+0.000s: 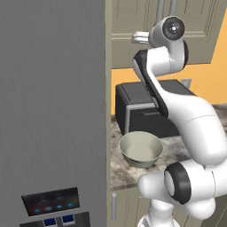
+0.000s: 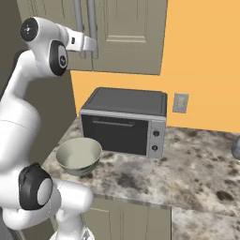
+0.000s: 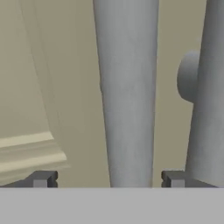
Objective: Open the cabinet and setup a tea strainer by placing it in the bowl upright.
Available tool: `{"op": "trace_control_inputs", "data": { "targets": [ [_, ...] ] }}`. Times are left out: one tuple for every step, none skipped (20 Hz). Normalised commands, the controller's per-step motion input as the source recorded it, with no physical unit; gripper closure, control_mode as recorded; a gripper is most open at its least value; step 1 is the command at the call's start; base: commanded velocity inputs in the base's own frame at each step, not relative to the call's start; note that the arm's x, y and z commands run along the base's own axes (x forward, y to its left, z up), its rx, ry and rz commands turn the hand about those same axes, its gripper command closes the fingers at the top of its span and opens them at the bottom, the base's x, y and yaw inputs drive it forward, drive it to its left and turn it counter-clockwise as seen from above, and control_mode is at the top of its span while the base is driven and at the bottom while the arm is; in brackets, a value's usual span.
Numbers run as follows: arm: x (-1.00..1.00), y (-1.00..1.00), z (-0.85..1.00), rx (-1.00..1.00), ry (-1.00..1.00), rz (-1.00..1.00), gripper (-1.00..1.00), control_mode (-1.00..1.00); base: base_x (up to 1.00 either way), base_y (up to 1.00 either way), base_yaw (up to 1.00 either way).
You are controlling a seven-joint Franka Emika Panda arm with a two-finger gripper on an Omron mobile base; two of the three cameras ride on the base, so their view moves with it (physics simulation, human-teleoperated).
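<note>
Up at the cabinet (image 2: 126,33) you find your gripper (image 3: 108,178), fingers spread wide, one grey bar handle (image 3: 127,87) standing between the two tips (image 3: 41,178) with clear space on either side, nothing clamped. A second bar handle (image 3: 210,87) runs just beyond the right-hand tip in the hand view. Both cabinet doors sit flush, closed.

From the right base view, your hand (image 2: 82,42) reaches the lower end of the paired handles (image 2: 93,28); the left base view shows the same hand (image 1: 141,38) against the door panel.

Well below the gripper, on the mottled stone bench (image 2: 197,159), you see the bowl (image 2: 78,156), upright, with nothing visible inside it. It stands just in front of the black oven (image 2: 124,121), near its left corner, apart from it. In the left base view the bowl (image 1: 141,149) sits beside a tall grey panel (image 1: 53,97), likely a fridge side.

An outlet plate (image 2: 180,103) is on the orange wall, below and to the right of the gripper. You cannot see the tea strainer from here.
</note>
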Motion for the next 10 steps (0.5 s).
{"op": "trace_control_inputs", "data": {
  "targets": [
    [0.63,0.00,-0.22,0.00,-0.01,0.00,-1.00,-1.00,0.00,0.00,0.00],
    [0.64,0.00,-0.25,0.00,0.00,0.00,1.00,-1.00,0.00,0.00,0.00],
    [0.66,0.00,-0.27,0.00,0.00,0.00,1.00,-1.00,0.00,0.00,0.00],
    [0.67,0.00,-0.28,0.00,-0.01,0.00,1.00,-1.00,0.00,0.00,0.00],
    [0.61,0.00,-0.29,0.00,-0.05,0.01,1.00,-1.00,0.00,0.00,0.00],
    [0.53,0.00,-0.29,0.00,-0.09,0.03,1.00,-1.00,0.00,0.00,0.00],
    [0.49,0.00,-0.32,0.00,-0.15,0.03,1.00,-1.00,0.00,0.00,0.00],
    [0.45,0.00,-0.31,0.00,-0.16,0.04,1.00,-1.00,0.00,0.00,0.00],
    [0.37,0.03,-0.29,0.00,-0.19,0.05,1.00,-1.00,0.00,0.00,0.00],
    [0.36,0.08,-0.25,0.00,-0.18,0.05,1.00,-1.00,0.00,0.00,0.00]
  ]
}}
